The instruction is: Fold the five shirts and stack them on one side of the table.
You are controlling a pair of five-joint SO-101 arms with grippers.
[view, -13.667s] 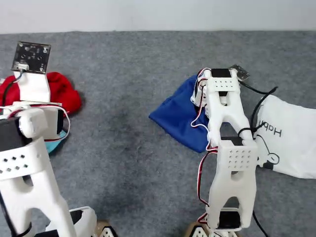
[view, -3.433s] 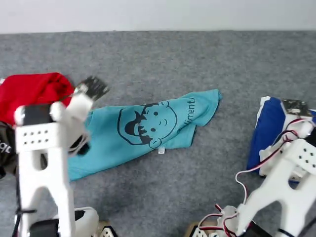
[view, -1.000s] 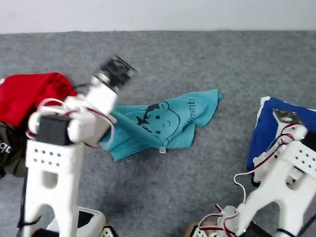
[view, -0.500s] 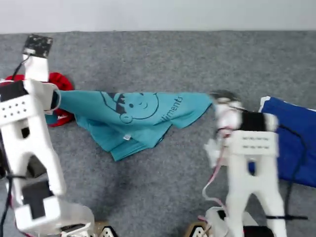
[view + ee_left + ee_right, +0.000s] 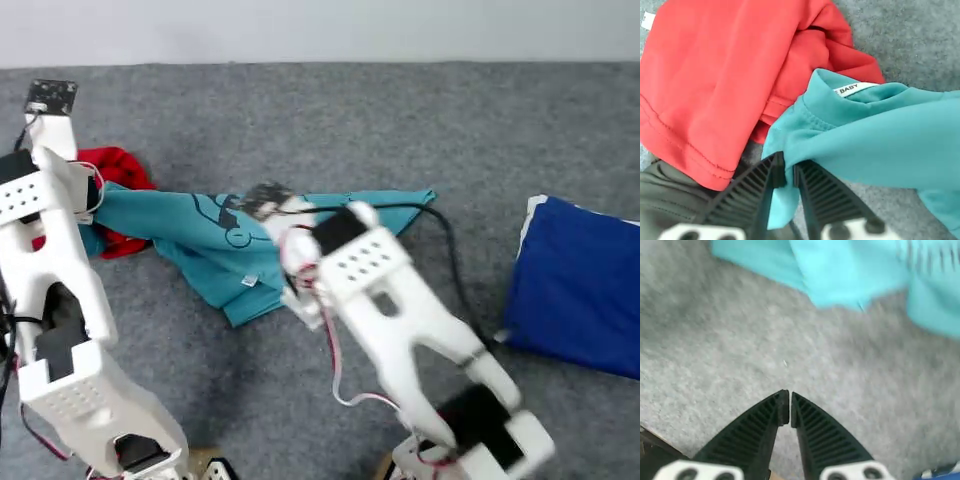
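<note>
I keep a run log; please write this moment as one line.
left fingers: shut on teal shirt | right fingers: shut, empty, above grey table | red shirt: touching teal shirt | blue shirt: apart, right side

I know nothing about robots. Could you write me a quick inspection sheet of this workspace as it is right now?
Surface: grey carpet-like cover, flat.
Job's things: teal shirt lying unfolded and rumpled left of centre; red shirt bunched at the left edge, touching it; dark cloth partly under the red shirt; blue shirt folded on the right side.
Clutter: nothing seen.
Grippers: left gripper shut on the teal shirt near its collar; right gripper shut and empty, over bare cover beside the teal shirt.
Cables: thin red and white wires along the right arm; black cable trailing over the cover.
Surroundings: pale wall behind the table.
</note>
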